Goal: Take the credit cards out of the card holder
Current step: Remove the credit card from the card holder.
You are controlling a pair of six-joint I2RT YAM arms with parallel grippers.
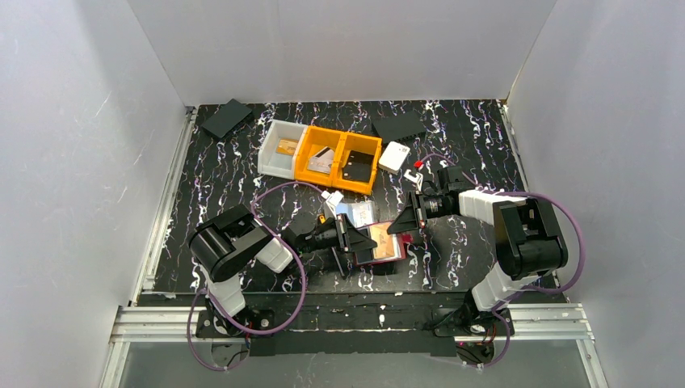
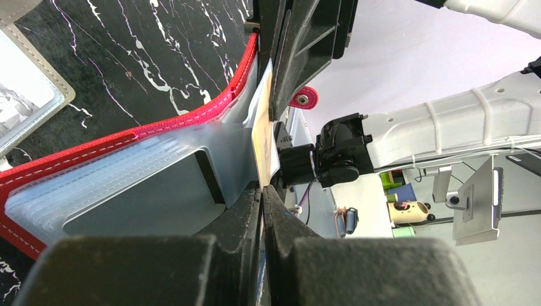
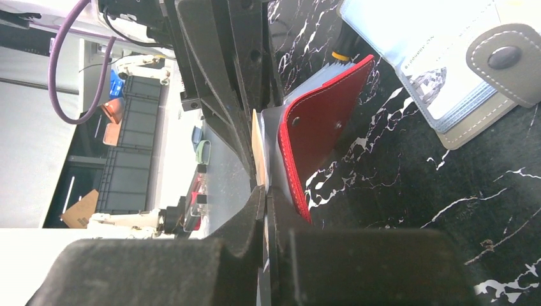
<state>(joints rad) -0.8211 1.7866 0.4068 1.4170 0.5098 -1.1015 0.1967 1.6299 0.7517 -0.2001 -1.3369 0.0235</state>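
inside the red card holder (image 2: 159, 131) sits one orange card (image 2: 263, 143).

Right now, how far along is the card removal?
Partly done, it seems: a tan card lies in the white bin and a grey card in the orange bin. In hand: the left hand pinches a sleeve of the red card holder while the right hand appears to pinch the orange card in it, not yet free. Left: pulling that card; a dark grey card also shows in another sleeve.
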